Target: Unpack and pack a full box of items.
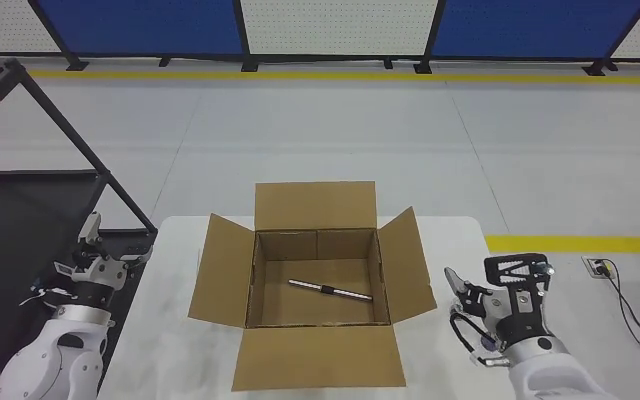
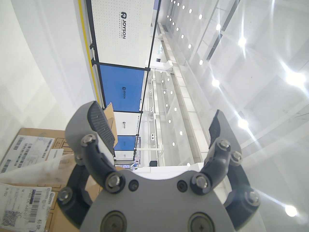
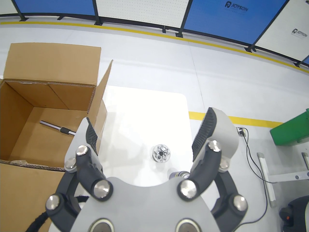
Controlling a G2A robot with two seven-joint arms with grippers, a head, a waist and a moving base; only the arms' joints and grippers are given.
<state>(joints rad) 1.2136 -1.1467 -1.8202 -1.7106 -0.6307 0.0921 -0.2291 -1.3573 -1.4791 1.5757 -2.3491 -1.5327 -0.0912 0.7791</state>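
Observation:
An open cardboard box (image 1: pixel 318 205) stands in the middle of the white table (image 1: pixel 450 232), its four flaps folded outward. A metal rod (image 1: pixel 330 290) with a dark sleeve lies on the box floor, also seen as the rod (image 3: pixel 56 127) in the right wrist view. My right gripper (image 3: pixel 148 131) hovers open over the table to the right of the box (image 3: pixel 55 66), holding nothing. Below it a small round metal part (image 3: pixel 161 153) rests on the table, with a small cylinder (image 3: pixel 178 175) close by. My left gripper (image 2: pixel 159 119) is open and empty, tilted upward beside the box's labelled cardboard (image 2: pixel 36 146).
A black frame rack (image 1: pixel 60 195) stands left of the table beside the left gripper (image 1: pixel 105 250). Right of the table, a green bin (image 3: pixel 292 131), a cable (image 3: pixel 251 150) and a floor socket sit on the floor. The right gripper (image 1: pixel 487 278) is near the table's right edge.

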